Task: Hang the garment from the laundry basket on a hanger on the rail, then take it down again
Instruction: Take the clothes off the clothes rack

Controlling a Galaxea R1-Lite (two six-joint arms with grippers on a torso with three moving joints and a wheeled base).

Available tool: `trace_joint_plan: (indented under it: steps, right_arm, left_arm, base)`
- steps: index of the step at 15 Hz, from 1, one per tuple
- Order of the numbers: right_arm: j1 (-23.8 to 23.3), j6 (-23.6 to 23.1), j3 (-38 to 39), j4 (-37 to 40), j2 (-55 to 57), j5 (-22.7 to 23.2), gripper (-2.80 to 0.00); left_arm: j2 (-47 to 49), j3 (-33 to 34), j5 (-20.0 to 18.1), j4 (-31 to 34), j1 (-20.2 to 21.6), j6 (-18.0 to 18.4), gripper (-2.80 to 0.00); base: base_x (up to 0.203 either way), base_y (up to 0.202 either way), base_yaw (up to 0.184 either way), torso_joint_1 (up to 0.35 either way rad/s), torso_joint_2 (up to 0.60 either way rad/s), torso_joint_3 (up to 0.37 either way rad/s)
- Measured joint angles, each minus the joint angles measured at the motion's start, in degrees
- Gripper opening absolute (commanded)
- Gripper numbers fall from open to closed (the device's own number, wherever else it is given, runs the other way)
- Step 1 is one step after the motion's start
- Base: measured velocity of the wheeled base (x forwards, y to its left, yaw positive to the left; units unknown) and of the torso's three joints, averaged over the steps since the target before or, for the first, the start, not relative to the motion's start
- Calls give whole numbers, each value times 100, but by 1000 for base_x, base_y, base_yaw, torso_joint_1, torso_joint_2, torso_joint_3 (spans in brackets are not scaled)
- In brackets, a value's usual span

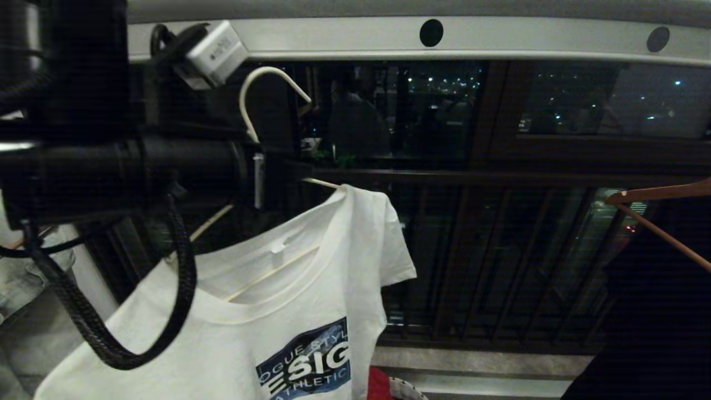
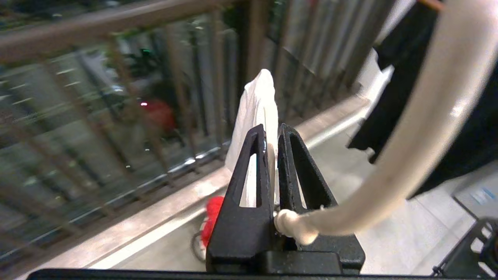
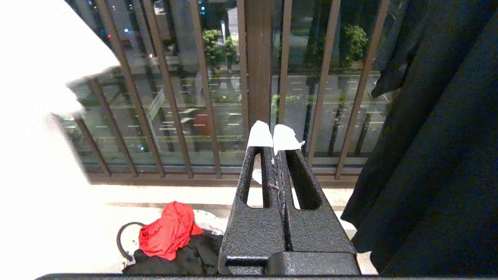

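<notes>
Up close, the left hand is clenched on the neck of the hanger, whose white hook curves up just below the rail without resting on it. Below it the garment drapes on the hanger, tilted, its blue print facing the head camera. Lower down, the right hand is clenched on nothing. Farther off on the floor, the laundry basket holds a red cloth, near the balcony railing.
</notes>
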Motion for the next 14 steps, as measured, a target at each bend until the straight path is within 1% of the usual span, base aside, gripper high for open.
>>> trace_joint_plan:
  steps: [3,6,9,11,13,14]
  right_arm:
    - [0,0,0,0,0,0,-280]
    - [0,0,0,0,0,0,-280]
    - [0,0,0,0,0,0,-280]
    - [0,19,0,-2,0,-35,-280]
    - [0,5,0,2,0,-45,-280]
    - [0,7,0,2,0,-46,-280]
  left_arm:
    - [444,582,2,-983,-177,0,-280]
    - [952,1095,0,-1963,-236,-46,-280]
    - [1597,1422,-1,-2909,-288,-244,-280]
    - [2074,1630,4,-3670,-304,-282,-280]
    - [2482,1724,-1,-4522,-296,-325,-280]
    - [2619,1719,-4,-4733,-286,-369,-280]
  base:
    - [0,0,0,0,0,0]
    - [0,0,0,0,0,0]
    - [0,0,0,0,0,0]
    - [0,0,0,0,0,0]
    - [0,0,0,0,0,0]
    - [0,0,0,0,0,0]
